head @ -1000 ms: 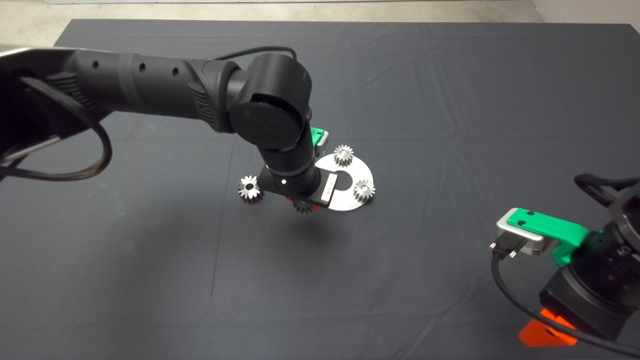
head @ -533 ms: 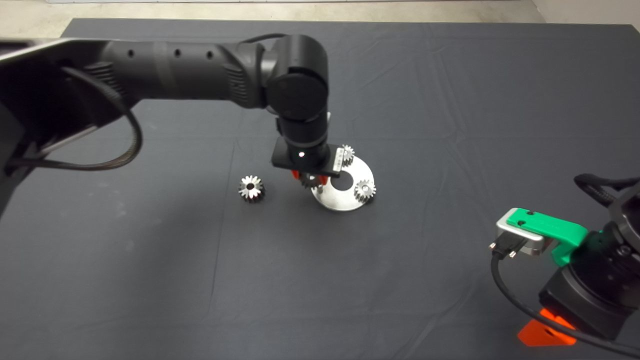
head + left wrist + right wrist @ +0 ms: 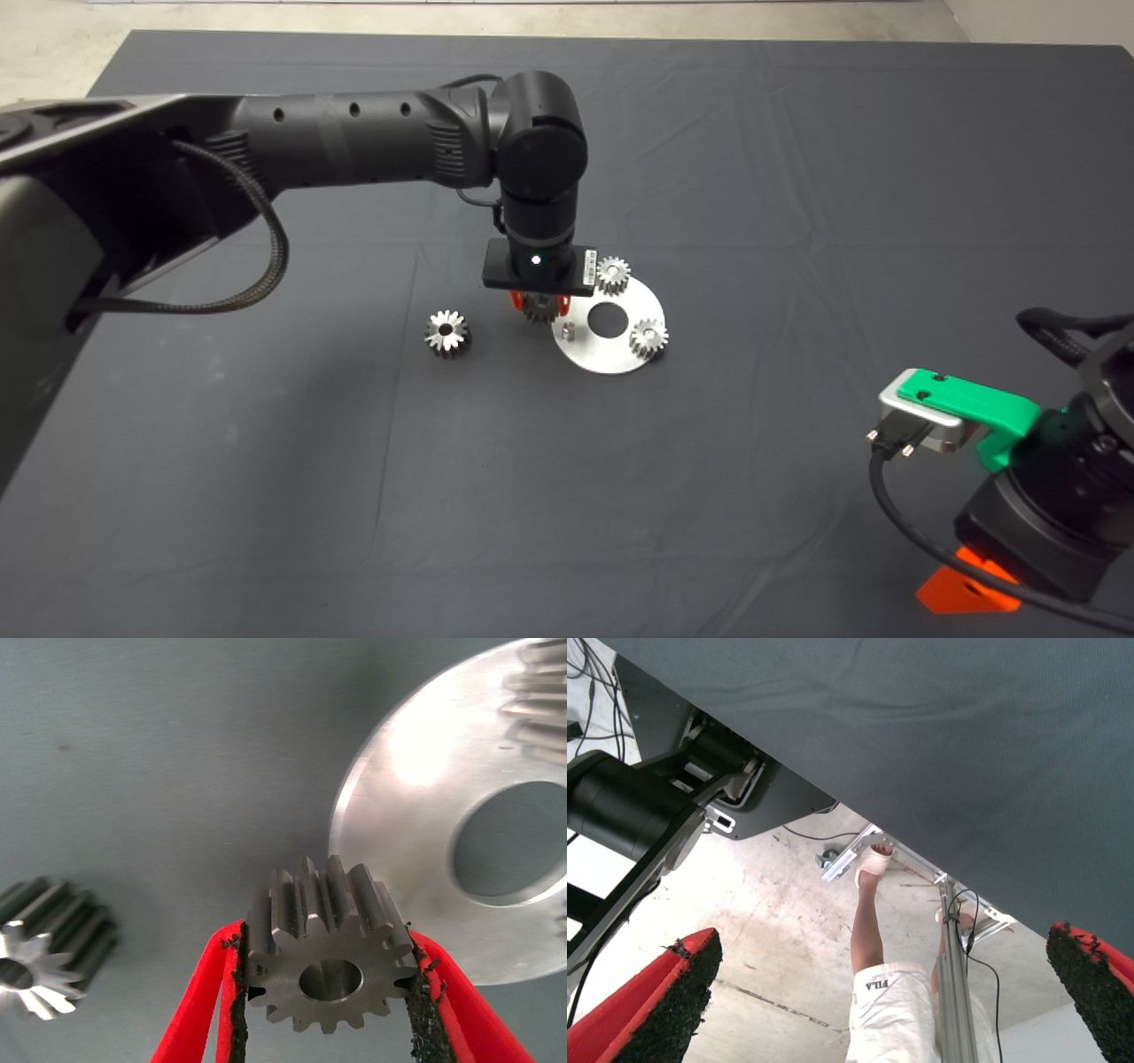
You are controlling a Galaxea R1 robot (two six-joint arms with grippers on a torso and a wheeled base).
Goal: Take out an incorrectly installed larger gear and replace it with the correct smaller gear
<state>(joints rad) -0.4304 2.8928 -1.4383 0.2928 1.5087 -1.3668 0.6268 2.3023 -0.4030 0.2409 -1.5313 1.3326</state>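
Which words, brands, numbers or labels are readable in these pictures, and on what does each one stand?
"FILA": on the hem of the person's white shorts, right wrist view; the letters are small.
White label on the left wrist's black plate, head view: print too small to read.
Nothing readable on the gears, the disc or the mat.

Dark mat (image 3: 797,177) on pale concrete floor (image 3: 532,18).

The smaller gear (image 3: 323,961), fine-toothed, hangs pinched above the mat; the larger gear (image 3: 446,333), star-toothed, lies apart.
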